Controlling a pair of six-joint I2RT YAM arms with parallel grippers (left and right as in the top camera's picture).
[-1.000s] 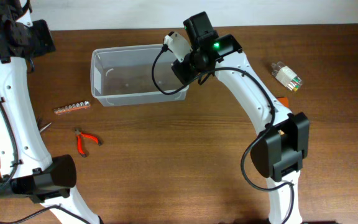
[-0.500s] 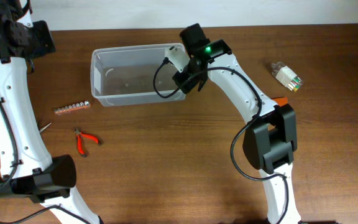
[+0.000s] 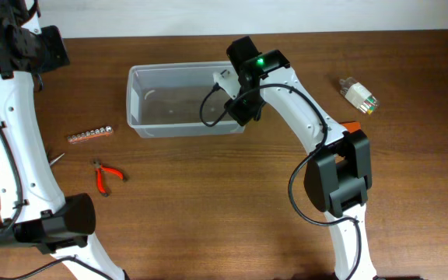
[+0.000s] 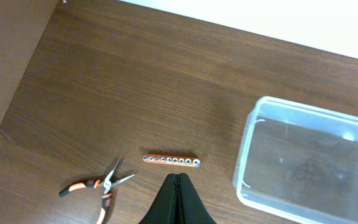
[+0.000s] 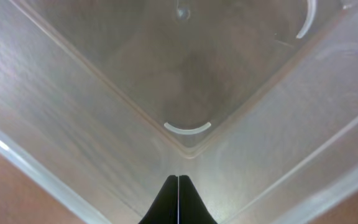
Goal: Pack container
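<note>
The container (image 3: 136, 101) is a clear plastic bin at the table's upper middle, with nothing showing inside. My right gripper (image 3: 238, 109) is at its right near corner. In the right wrist view the fingers (image 5: 178, 178) are closed together at that corner, with the container's walls (image 5: 104, 93) filling the frame, and they look pressed against the wall from inside. My left gripper (image 4: 178, 178) is shut and empty, high above the table to the left of the container (image 4: 248, 168).
Orange-handled pliers (image 3: 107, 176) (image 4: 98, 186) and an orange bit strip (image 3: 89, 136) (image 4: 171, 161) lie left of the container. A second pair of pliers lies nearer the left arm. A clear packet (image 3: 359, 95) and an orange item (image 3: 351, 125) lie at the right.
My right arm moved down into the container's right corner. The container then slid a little to the right and toward the front with the gripper. The left arm has not moved.
</note>
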